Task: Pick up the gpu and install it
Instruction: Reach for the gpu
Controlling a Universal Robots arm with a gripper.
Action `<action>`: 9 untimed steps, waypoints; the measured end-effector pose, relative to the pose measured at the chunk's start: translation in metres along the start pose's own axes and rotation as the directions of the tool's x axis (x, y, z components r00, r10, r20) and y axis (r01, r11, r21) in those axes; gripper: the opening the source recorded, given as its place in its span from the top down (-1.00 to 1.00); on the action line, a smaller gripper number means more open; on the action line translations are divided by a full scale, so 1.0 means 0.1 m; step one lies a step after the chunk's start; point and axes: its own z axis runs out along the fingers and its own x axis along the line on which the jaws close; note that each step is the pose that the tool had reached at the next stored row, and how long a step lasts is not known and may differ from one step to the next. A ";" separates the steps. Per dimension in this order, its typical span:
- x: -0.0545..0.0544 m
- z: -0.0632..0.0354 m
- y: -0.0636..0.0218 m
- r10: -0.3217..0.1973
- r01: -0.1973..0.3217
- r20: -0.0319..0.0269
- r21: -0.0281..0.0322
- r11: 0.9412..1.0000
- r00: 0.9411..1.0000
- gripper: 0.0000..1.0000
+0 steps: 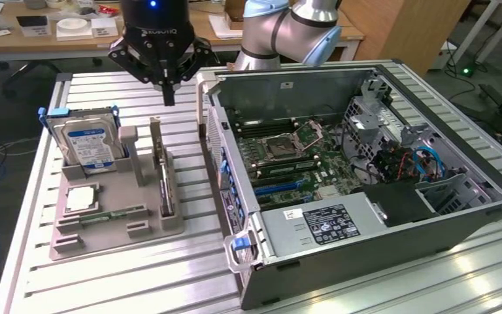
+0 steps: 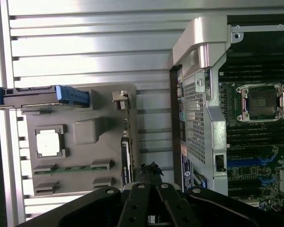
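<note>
Behind the rig there are wooden desks strewn with papers and boxes. In front is a slatted metal surface (image 1: 102, 281). An open case (image 1: 391, 248) lies on its side along the edge at the exterior view's right, with the motherboard (image 1: 295, 157) facing up. A grey holder (image 1: 116, 190) sits toward the opposite edge, close beside the case.

The gpu (image 1: 165, 183) stands on its long edge in a slot of the holder, on the side nearest the case, and nothing is gripping it. In the wrist view the gpu (image 2: 126, 142) shows as a thin dark strip. A hard drive (image 1: 89, 147) stands upright at the holder's far end. A cpu (image 1: 81, 197) lies flat in its pocket, and a memory stick (image 1: 112, 214) lies just nearer than that.

The black gripper (image 1: 169, 98) hangs above the middle of the gpu, slightly to its case side, clear of it, with its jaws pressed together and holding nothing. From the wrist, the gripper (image 2: 151, 170) tip sits over the gap between gpu and case.
</note>
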 end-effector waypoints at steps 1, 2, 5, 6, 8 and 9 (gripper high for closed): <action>0.01 0.000 -0.001 0.000 0.000 0.000 0.000 1.000 1.000 0.79; 0.02 0.000 -0.003 0.000 0.000 0.000 0.000 1.000 1.000 0.79; 0.05 -0.001 -0.006 0.000 0.000 0.000 0.000 1.000 1.000 0.79; 0.06 0.000 -0.007 0.000 0.000 0.000 0.000 1.000 1.000 0.79; 0.08 -0.001 -0.009 0.000 0.000 0.000 0.000 1.000 1.000 0.79; 0.09 -0.001 -0.010 0.000 0.000 0.000 0.000 1.000 1.000 0.79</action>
